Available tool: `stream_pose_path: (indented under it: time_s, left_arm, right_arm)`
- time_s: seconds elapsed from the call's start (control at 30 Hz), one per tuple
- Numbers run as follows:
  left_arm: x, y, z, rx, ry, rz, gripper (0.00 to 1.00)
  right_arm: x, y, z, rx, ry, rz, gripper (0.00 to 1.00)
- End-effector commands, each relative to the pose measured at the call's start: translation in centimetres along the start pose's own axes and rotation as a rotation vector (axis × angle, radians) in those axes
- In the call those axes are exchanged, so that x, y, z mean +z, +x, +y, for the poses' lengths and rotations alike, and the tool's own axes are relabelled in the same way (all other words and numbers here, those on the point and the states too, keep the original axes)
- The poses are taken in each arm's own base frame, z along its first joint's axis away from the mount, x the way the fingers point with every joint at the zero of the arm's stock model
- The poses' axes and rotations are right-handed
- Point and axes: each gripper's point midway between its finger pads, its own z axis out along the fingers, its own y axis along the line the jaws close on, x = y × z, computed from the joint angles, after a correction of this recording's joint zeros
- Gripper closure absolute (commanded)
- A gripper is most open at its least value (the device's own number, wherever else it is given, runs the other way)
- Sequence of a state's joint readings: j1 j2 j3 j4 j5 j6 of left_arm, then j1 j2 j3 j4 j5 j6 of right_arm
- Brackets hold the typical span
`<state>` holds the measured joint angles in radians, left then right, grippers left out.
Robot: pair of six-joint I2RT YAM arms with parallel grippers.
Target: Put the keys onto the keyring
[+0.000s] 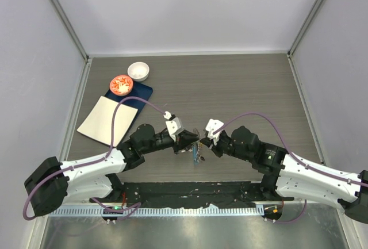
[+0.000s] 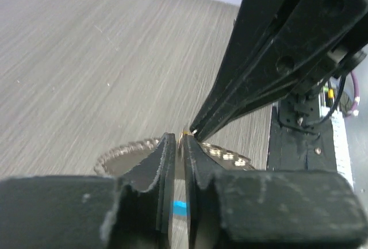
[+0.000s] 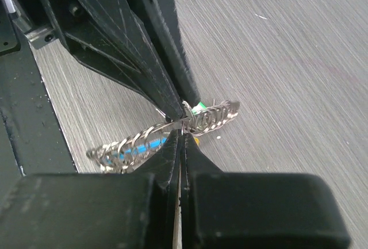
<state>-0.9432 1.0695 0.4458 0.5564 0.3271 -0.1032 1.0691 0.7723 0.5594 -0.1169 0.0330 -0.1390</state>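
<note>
The keyring (image 3: pixel 214 117), a loop of grey beaded metal with a blue plastic piece (image 3: pixel 123 156), hangs between both grippers well above the table; it also shows in the top view (image 1: pixel 198 153) and the left wrist view (image 2: pixel 123 148). My left gripper (image 2: pixel 179 140) is opening at the ring's wire; its fingers (image 3: pixel 144 48) reach in from the upper left. My right gripper (image 3: pixel 182 137) is shut on a thin bit of metal at the ring; its fingers (image 2: pixel 259 59) meet the left tips. A green tag (image 3: pixel 199 108) and a yellow tag (image 3: pixel 196 141) show by the ring.
At the far left stand a white bowl (image 1: pixel 138 71), a red-patterned round dish (image 1: pixel 121 84), a dark blue board (image 1: pixel 141 95) and a white sheet (image 1: pixel 108 120). The black base plate (image 1: pixel 190 191) runs along the near edge. Grey walls enclose the table.
</note>
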Motion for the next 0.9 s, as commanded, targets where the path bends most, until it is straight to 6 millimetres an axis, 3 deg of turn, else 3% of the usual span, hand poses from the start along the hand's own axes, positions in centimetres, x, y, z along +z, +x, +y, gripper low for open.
stream_pose_path:
  time_s: [0.0,0.1,0.4,0.67,0.87]
  left_arm:
    - [-0.2,-6.6,0.5,0.073,-0.043,-0.257,0.75]
    - [-0.4,-6.4,0.5,0.092,-0.048,-0.241,0.62]
    - [-0.1,-4.6,0.6,0.165,-0.019,-0.105,0.53]
    - [-0.8,-4.0,0.6,0.261,0.169,-0.033,0.53]
    - [-0.3,-3.8,0.4,0.276,0.314,-0.019,0.61]
  right_arm:
    - [-0.8,-3.6,-1.0,-0.044,0.040,-0.067,0.99]
    - [-1.1,-3.6,-1.5,-0.076,0.054,-0.032,0.99]
    - [-1.5,-4.2,-2.3,-0.209,0.049,0.062,0.99]
    - [-1.7,-3.8,-1.6,-0.292,-0.020,0.104,0.99]
    - [-1.6,-3.6,-1.1,-0.316,-0.059,0.107,0.99]
